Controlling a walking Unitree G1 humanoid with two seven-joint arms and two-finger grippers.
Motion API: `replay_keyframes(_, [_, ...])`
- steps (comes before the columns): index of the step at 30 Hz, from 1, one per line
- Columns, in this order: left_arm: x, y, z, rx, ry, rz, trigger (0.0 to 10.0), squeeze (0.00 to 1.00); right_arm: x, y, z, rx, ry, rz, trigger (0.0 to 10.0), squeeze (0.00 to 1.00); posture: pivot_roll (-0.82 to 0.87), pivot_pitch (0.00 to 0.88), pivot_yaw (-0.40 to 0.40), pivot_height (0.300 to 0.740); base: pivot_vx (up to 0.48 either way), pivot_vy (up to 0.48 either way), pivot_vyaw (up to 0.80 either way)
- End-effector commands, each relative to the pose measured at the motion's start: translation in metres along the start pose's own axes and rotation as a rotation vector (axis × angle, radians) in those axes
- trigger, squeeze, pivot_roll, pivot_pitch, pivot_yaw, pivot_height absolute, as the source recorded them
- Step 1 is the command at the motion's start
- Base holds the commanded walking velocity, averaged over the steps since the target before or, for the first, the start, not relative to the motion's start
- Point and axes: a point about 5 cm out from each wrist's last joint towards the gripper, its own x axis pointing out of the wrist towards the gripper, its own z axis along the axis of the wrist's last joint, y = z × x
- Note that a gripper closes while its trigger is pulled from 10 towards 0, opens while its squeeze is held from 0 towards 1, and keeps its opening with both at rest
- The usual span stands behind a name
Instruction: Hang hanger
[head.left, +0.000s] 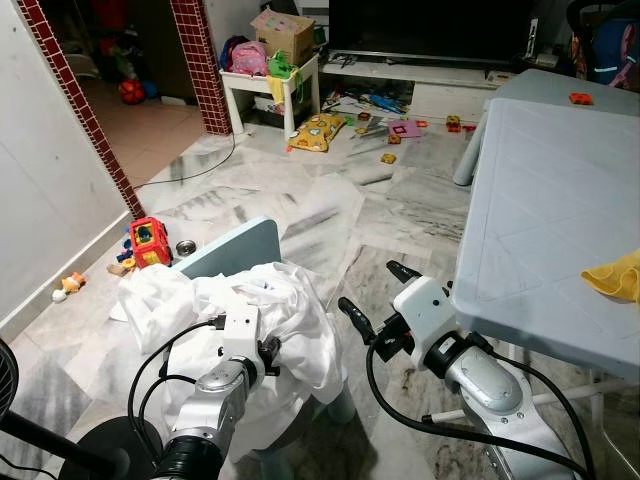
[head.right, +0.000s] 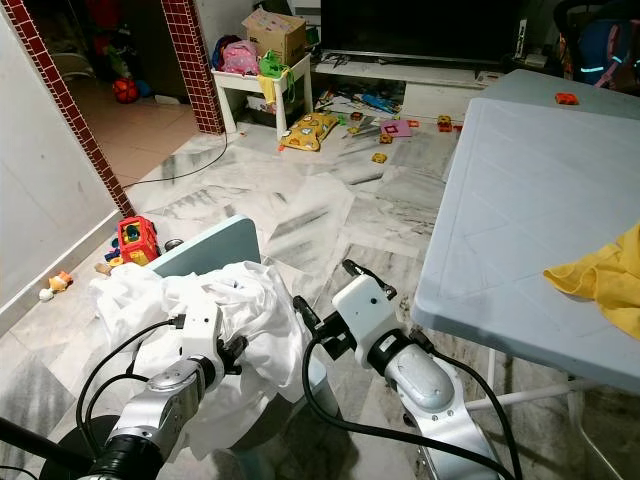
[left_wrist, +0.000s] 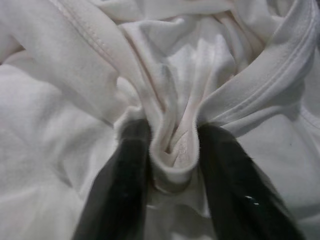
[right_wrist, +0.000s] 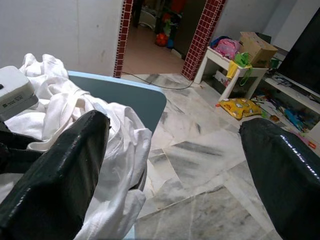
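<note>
Marble floor tiles are stretching away toward a toy-strewn corner, and close in front of the robot a pale blue chair (head.left: 232, 245) is carrying a heap of white clothing (head.left: 290, 310).

Starting at the left gripper (left_wrist: 172, 165): its two black fingers (left_wrist: 120, 190) are pinching a bunched fold of the white cloth, and the small loop sitting between them is the cloth itself, folded over. No hanger is showing plainly anywhere. In the head views the left wrist is lying at about 7 o'clock, buried against the heap.

The right gripper (head.left: 378, 298) is hovering with its fingers spread wide and nothing between them, just beside the heap's edge, which is lying at roughly 9 o'clock from it. The garment is trailing off the chair seat toward the floor.

So the left arm is the one already on the load; the right is near but free. Off at 2 o'clock, a grey-blue table (head.left: 560, 200) is holding a yellow cloth (head.left: 615, 275), well apart from both.
</note>
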Motion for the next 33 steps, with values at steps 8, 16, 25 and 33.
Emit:
replay_keyframes(8, [-0.005, 0.013, 0.023, 0.06, -0.139, 0.106, 0.0, 0.0, 0.004, 0.0, 0.0, 0.001, -0.01, -0.016, 10.0, 0.0, -0.31, 0.0, 0.061, 0.74, 0.0, 0.0, 0.0])
replay_keyframes(16, [-0.021, 0.014, 0.058, 0.145, -0.339, 0.149, 0.0, 0.0, 0.008, -0.005, -0.002, 0.028, -0.002, -0.05, 10.0, 0.0, -0.3, 0.0, 0.058, 0.74, 0.0, 0.0, 0.0])
replay_keyframes(25, [-0.041, 0.03, 0.062, 0.161, -0.407, 0.249, 0.0, 0.0, 0.009, -0.006, -0.002, 0.029, -0.002, -0.051, 10.0, 0.0, -0.29, 0.0, 0.051, 0.74, 0.0, 0.0, 0.0])
replay_keyframes(33, [-0.051, 0.057, 0.036, 0.11, -0.298, 0.37, 0.0, 0.0, 0.011, -0.004, -0.003, 0.034, 0.0, -0.035, 10.0, 0.0, -0.28, 0.0, 0.042, 0.74, 0.0, 0.0, 0.0])
